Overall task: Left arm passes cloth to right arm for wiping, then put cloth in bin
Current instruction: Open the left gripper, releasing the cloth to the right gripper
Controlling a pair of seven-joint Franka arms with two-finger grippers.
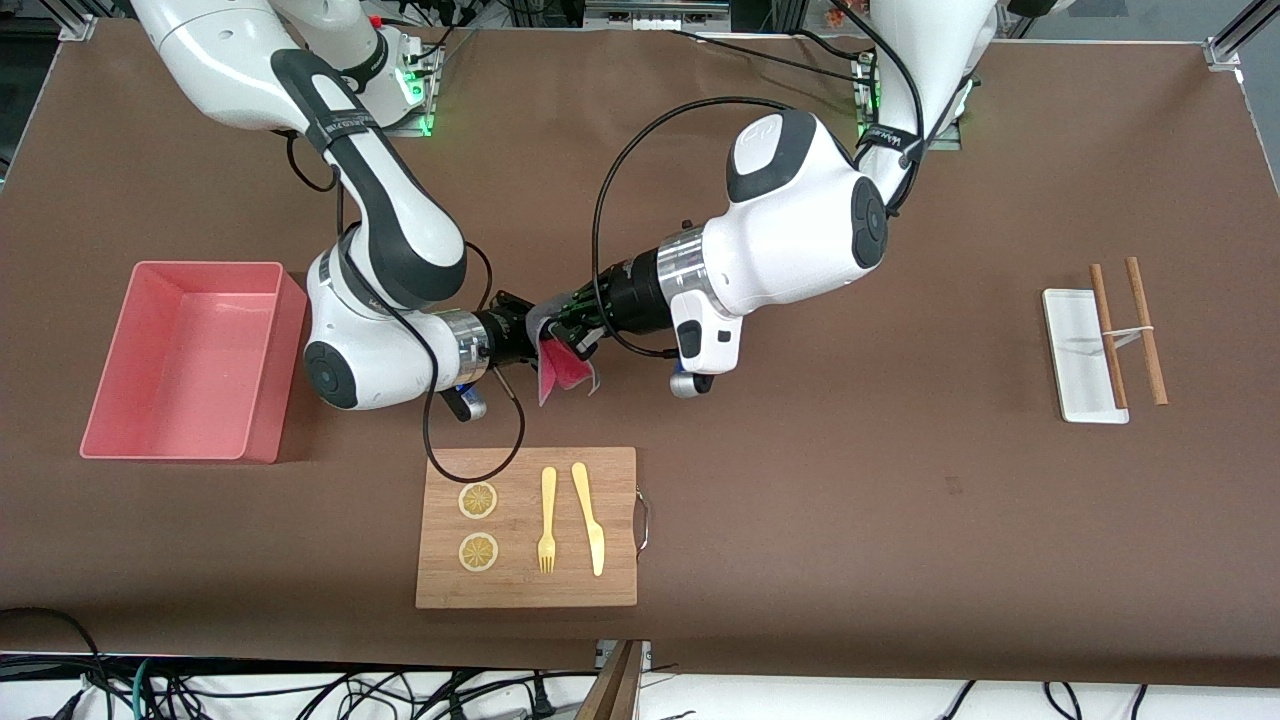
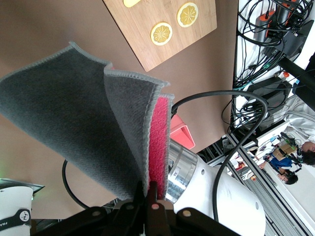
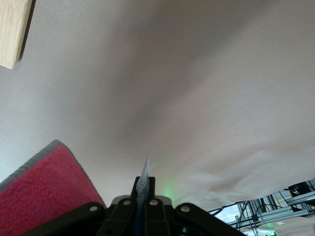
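The cloth hangs in the air between the two grippers, its pinkish-red side facing the front camera. My left gripper is shut on one folded edge; the left wrist view shows its fingers pinching the grey and red layers of the cloth. My right gripper is shut on another edge; in the right wrist view a thin grey strip sticks up between its fingers, with the cloth's red side beside them. Both grippers meet over the brown table beside the wooden board. The pink bin stands open toward the right arm's end.
The wooden board carries two lemon slices, a yellow fork and a yellow knife. A small white tray with two brown sticks lies toward the left arm's end. Black cables loop beneath both wrists.
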